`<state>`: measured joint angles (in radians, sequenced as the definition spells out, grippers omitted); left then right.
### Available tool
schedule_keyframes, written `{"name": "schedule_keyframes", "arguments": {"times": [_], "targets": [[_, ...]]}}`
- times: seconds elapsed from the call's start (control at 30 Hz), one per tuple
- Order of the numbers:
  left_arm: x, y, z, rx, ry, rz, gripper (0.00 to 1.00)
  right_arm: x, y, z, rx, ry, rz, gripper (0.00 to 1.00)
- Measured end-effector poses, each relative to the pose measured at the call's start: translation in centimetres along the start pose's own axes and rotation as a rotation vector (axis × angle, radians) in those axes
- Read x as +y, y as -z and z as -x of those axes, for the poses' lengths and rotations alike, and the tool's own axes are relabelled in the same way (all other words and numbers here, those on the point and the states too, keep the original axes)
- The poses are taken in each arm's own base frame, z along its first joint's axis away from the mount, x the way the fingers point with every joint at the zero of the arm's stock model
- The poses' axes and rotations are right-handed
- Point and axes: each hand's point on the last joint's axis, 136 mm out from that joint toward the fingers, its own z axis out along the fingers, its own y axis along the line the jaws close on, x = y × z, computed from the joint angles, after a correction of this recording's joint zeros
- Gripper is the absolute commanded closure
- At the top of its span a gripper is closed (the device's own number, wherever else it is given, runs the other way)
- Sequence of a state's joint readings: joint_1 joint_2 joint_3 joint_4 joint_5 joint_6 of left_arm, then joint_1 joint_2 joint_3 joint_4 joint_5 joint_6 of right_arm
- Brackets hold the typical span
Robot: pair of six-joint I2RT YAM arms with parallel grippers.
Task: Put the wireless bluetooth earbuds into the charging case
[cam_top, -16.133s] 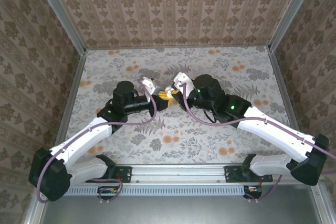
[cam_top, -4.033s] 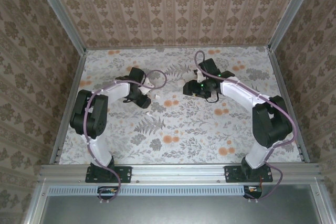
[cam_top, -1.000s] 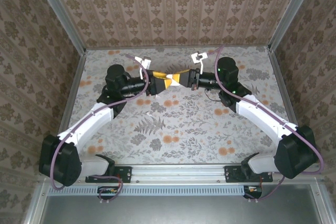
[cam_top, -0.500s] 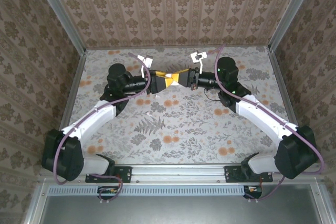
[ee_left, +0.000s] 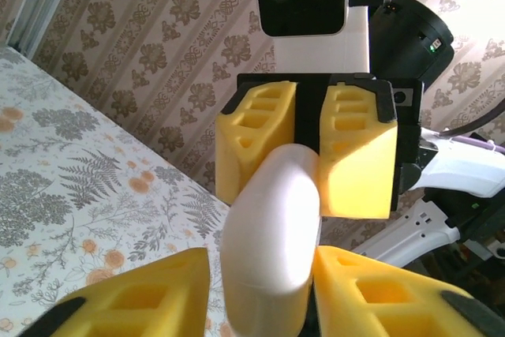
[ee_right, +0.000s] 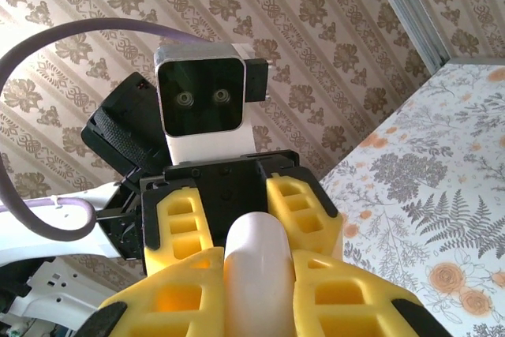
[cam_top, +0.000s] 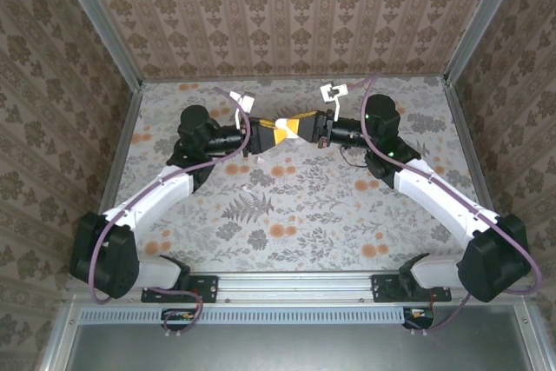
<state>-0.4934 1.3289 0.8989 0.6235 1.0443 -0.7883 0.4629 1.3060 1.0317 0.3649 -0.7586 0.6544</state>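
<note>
A white rounded charging case [cam_top: 285, 128] hangs in mid-air above the back middle of the table, between both arms. My right gripper [cam_top: 296, 125] is shut on it; its yellow fingers [ee_right: 177, 290] press both sides of the case [ee_right: 256, 266]. My left gripper [cam_top: 274, 131] faces it head-on and straddles the case's other end [ee_left: 272, 226]. One left finger [ee_left: 355, 282] touches the case, while a thin slit of table shows beside the other finger [ee_left: 158, 290]. The opposing right gripper [ee_left: 306, 155] fills the view behind. The earbuds are out of view.
The floral table [cam_top: 287, 215] lies well below the case. Patterned walls and metal frame posts [cam_top: 130, 93] close in the back and sides. Purple cables with white clips [cam_top: 333, 91] arch above both wrists.
The left gripper's fingers have narrowed around the case over the last second. Both wrists shifted slightly toward the back, and the case stayed in the right gripper.
</note>
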Motion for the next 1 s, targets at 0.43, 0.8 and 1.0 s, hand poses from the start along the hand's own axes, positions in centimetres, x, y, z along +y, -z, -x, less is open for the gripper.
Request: {"name": "schedule_keyframes", "arguments": {"times": [0.43,0.8,1.0], "targets": [[-0.6,0.4,-0.8,0.046,-0.048,0.022,1.00,-0.2,0.2,-0.4,0.023,-0.002,-0.020,0.75],[-0.9,1.3,-2.4,0.115,-0.196,0.079,1.00,-3.8,0.4,-0.4,0.027,-0.083,-0.132,0.57],[-0.8,1.5,-2.8,0.132,-0.231,0.088,1.00,-5.6,0.5,-1.2,0.046,-0.142,-0.178,0.54]]}}
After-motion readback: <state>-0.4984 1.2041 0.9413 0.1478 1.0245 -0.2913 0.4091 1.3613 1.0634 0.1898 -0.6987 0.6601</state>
